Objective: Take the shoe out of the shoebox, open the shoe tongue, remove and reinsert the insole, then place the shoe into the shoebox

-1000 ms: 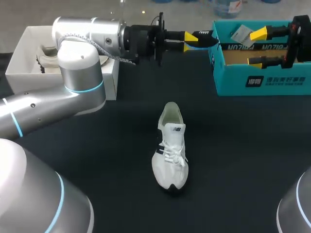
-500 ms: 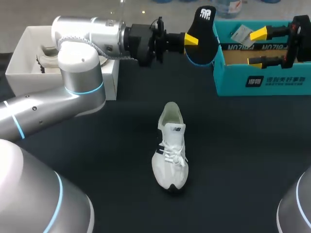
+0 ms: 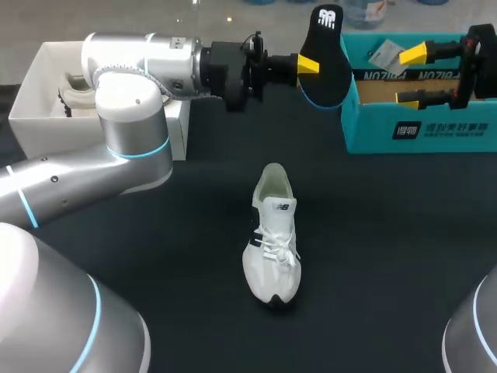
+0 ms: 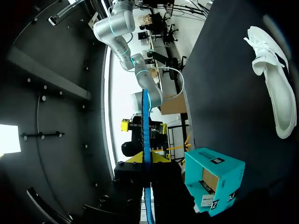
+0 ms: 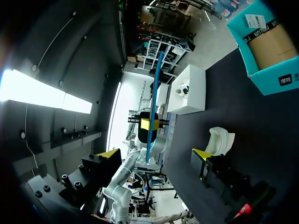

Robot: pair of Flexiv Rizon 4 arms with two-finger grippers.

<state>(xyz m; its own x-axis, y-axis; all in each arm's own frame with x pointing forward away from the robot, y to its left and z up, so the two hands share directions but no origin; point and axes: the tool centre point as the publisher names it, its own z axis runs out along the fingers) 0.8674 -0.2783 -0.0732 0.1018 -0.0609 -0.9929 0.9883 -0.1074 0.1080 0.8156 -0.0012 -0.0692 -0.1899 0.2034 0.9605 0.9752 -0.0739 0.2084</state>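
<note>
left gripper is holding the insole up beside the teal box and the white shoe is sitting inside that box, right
Not quite. The white shoe lies on the black table, outside the teal box; the head view shows it. The left gripper does hold the insole up beside that box.

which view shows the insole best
The head view: the insole shows its full black face, pinched in the left gripper. Both wrist views catch it only edge-on, a thin blue line.
</note>
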